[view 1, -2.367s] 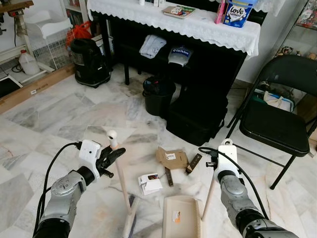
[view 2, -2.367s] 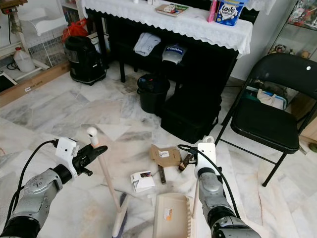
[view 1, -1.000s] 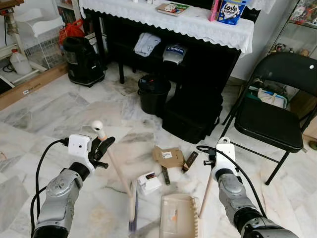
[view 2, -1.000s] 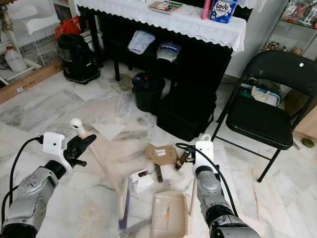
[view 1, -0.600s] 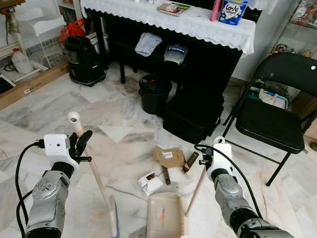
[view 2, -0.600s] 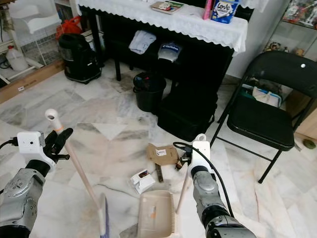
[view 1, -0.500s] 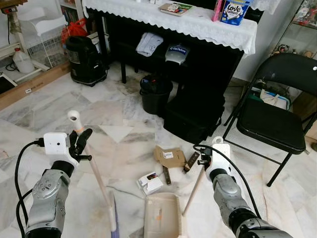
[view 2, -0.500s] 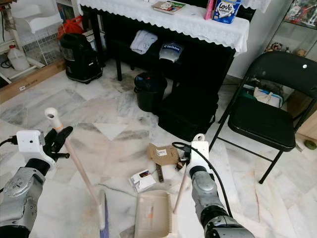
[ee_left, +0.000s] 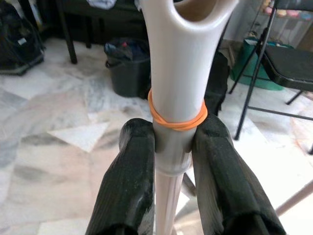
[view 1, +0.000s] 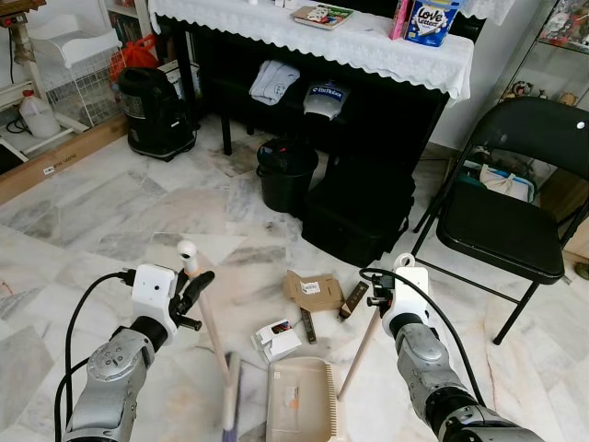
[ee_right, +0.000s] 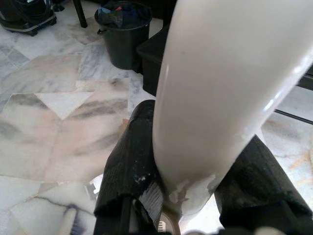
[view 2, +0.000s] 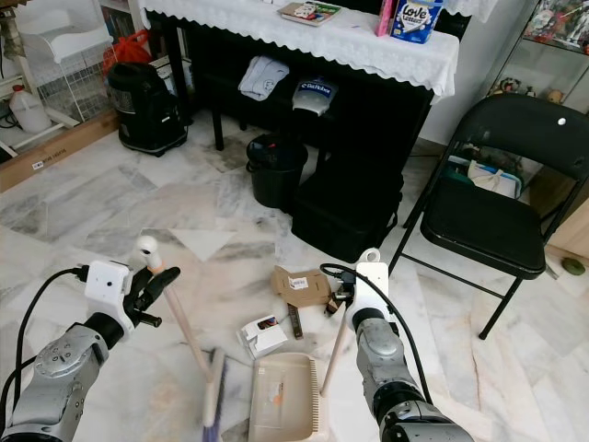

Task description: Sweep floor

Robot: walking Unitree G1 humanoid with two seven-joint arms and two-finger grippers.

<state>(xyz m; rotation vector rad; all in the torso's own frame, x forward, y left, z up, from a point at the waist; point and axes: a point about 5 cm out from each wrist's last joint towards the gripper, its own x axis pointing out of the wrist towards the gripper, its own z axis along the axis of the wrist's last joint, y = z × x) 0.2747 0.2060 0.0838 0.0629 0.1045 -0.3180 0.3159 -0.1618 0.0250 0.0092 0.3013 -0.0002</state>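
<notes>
**Broom and dustpan both gripped**

While the left gripper is clamping the broom handle, its bristles are resting just left of the dustpan. Right gripper is squeezing the dustpan's pole (tilted); litter is lying just beyond the dustpan.

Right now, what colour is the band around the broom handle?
Orange band, clearest in the left wrist view.

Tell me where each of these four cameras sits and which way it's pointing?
Left eye and right eye views: on the head, looking forward and down at the marble floor, both arms, broom and dustpan.
Left wrist view: along the left gripper clamping the broom handle.
Right wrist view: along the right gripper clamping the dustpan handle.
Shared: the black bin.
</notes>
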